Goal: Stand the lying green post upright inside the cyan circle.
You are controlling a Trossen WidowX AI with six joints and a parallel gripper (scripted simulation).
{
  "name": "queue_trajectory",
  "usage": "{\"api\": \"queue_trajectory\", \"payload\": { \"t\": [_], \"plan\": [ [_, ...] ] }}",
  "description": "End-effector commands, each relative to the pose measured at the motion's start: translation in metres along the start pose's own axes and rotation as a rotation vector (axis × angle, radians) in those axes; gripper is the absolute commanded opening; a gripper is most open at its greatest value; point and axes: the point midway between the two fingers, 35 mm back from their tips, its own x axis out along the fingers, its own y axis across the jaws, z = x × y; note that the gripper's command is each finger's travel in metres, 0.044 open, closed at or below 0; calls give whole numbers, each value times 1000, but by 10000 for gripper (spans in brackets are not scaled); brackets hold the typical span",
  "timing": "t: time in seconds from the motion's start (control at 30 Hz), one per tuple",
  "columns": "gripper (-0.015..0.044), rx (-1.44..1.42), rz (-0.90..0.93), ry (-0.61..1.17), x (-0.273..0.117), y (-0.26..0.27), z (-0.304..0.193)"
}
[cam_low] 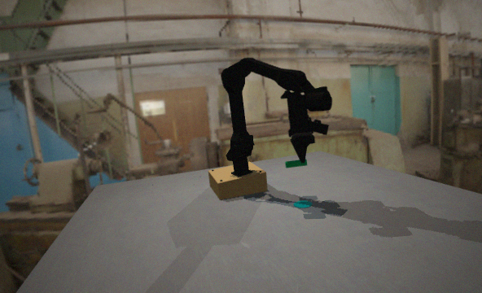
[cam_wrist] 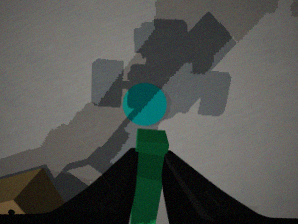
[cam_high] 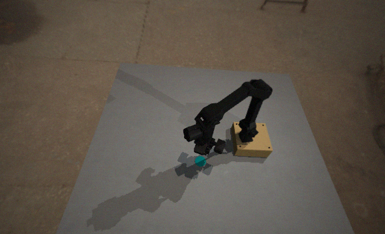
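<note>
The green post (cam_wrist: 149, 183) is clamped between the fingers of the gripper (cam_wrist: 148, 192) and held horizontal above the grey table (cam_low: 143, 228) — its far end points toward the cyan circle (cam_wrist: 145, 104). No writing can be read.

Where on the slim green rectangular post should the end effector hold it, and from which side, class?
Across its narrow width, partway along, from above: the end effector already clamps the slim green rectangular post this way. Flat long sides suit the black fingers, but the post hangs horizontal and needs tilting upright above the cyan circle.
</note>
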Motion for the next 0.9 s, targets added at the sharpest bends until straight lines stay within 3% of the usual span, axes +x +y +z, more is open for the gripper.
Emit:
{"api": "queue_trajectory", "payload": {
  "t": [0.0,0.87],
  "plan": [
    [22,11,15,-31,4,0,1],
    [22,87,70,-218,23,-8,10]
  ]
}}
